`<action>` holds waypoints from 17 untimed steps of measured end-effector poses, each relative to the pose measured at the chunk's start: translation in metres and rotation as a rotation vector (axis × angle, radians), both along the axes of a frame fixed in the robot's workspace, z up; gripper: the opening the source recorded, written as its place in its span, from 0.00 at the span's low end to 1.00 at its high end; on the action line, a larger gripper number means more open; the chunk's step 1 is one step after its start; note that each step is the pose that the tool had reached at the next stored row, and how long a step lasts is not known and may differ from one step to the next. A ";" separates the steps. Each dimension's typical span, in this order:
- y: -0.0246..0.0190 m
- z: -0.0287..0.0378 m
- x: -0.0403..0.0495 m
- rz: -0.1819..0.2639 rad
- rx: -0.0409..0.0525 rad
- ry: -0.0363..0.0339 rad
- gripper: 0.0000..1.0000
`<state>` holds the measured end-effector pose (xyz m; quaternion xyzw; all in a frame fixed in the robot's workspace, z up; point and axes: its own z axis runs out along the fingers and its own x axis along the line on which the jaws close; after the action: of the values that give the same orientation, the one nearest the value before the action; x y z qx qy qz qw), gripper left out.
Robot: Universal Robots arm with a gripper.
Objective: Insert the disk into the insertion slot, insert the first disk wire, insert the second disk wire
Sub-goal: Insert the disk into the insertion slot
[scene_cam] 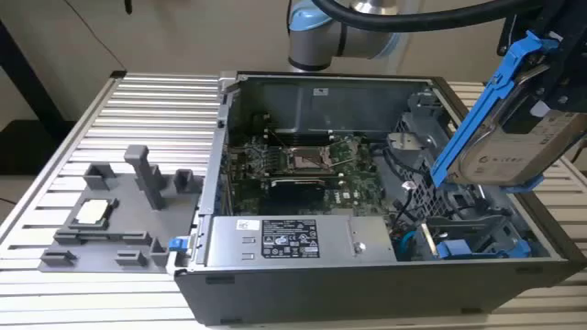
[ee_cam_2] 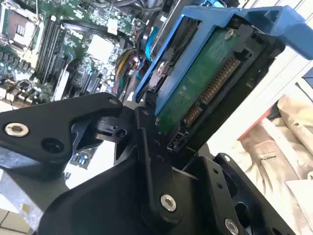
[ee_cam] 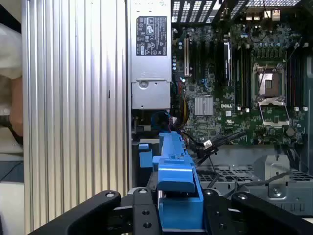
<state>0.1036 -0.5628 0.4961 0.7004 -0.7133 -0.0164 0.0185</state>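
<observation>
While the jaws are clamping the disk (scene_cam: pixel 504 155) by its sides, it is hanging tilted above the insertion slot (scene_cam: pixel 440 206). Looking dense, rigid and shock-sensitive, it is asking for a grip on the blue carrier (scene_cam: pixel 486 96), not the green circuit board (ee_cam_2: pixel 195 83). Its silver-grey face is showing a pale label (scene_cam: pixel 550 134).

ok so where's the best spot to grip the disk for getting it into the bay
At its upper end, as the gripper holds the disk now: pinched across the thin blue-framed body, coming from above. That leaves the long lower end free and tilted toward the insertion slot, probably the easiest lead-in.
</observation>
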 end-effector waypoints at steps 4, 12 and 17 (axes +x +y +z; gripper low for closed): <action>0.0001 0.0001 0.0000 0.000 -0.0002 0.0007 0.33; 0.0001 -0.0011 0.0001 0.000 -0.0049 -0.0004 0.33; -0.0006 -0.0064 0.0001 0.000 -0.0051 -0.0077 0.33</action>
<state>0.1037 -0.5635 0.4896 0.7005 -0.7134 -0.0119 0.0176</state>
